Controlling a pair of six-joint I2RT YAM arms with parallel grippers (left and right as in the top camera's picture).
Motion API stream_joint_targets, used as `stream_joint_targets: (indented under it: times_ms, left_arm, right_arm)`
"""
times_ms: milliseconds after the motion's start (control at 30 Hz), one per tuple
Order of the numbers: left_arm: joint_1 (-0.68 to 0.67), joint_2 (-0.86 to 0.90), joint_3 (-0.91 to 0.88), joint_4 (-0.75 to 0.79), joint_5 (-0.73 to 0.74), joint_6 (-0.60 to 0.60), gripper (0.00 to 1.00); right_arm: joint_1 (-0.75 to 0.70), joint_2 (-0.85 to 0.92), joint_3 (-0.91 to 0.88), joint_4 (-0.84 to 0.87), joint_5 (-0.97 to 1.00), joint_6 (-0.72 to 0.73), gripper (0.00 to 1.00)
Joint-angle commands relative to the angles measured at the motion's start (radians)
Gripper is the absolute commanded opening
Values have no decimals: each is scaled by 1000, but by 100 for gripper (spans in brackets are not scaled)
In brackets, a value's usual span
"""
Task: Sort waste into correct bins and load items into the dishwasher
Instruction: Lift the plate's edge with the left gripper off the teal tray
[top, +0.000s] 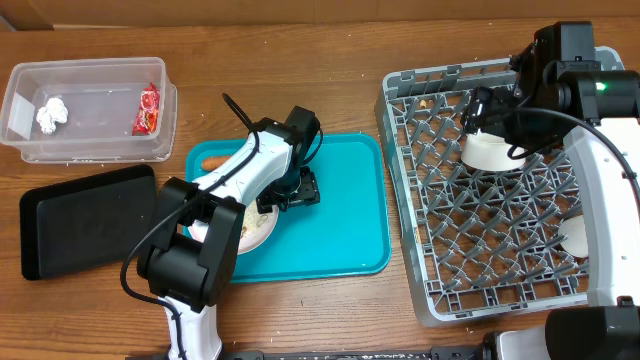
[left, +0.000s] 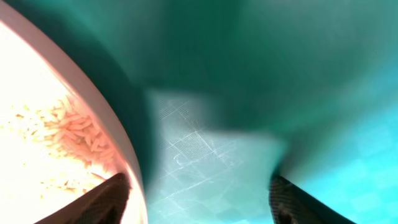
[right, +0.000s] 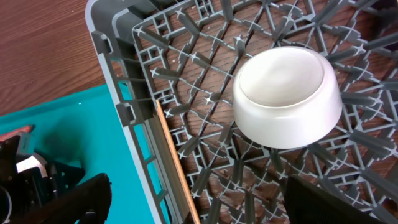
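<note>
A white plate (top: 256, 230) with rice-like crumbs (left: 59, 134) lies on the teal tray (top: 345, 225). My left gripper (top: 292, 190) is open and low over the tray (left: 202, 199), its jaws either side of the plate's rim (left: 127, 152). An orange carrot (top: 213, 162) lies at the tray's far left. A white bowl (top: 487, 150) sits upside down in the grey rack (top: 440, 290). My right gripper (top: 482, 108) is open and empty above the bowl (right: 208, 202). Thin wooden chopsticks (right: 173, 165) lie along the rack's left wall. The cup is out of view.
The clear tub (top: 90, 150) at the back left holds a white paper ball (top: 50, 113) and a red wrapper (top: 147, 110). The black tray (top: 88, 218) lies in front of it. Another white dish (top: 575, 235) sits at the rack's right, half hidden by my right arm.
</note>
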Motion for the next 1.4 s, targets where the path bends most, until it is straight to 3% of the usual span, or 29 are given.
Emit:
stream_joint_targets:
  times_ms: [0, 233, 400, 633, 800, 1033, 1367]
  left_arm:
    - [-2, 67, -20, -3, -18, 16, 61]
    - [-2, 67, -20, -4, -35, 16, 28]
    - [-2, 67, -20, -14, -80, 23, 24]
    - [-1, 66, -16, -38, -126, 27, 11]
    - [-1, 66, -16, -37, -140, 34, 4]
    - [-1, 66, -13, -55, -169, 34, 4]
    - [-2, 66, 147, -262, -255, 34, 4]
  right_arm:
    - [8, 3, 6, 2, 4, -1, 91]
    - [8, 3, 6, 2, 4, -1, 91]
    - [8, 3, 6, 2, 4, -1, 91]
    - [8, 3, 6, 1, 4, 0, 91]
    - [8, 3, 6, -2, 4, 0, 91]
    - [8, 3, 6, -3, 4, 0, 91]
    - [8, 3, 6, -2, 4, 0, 91]
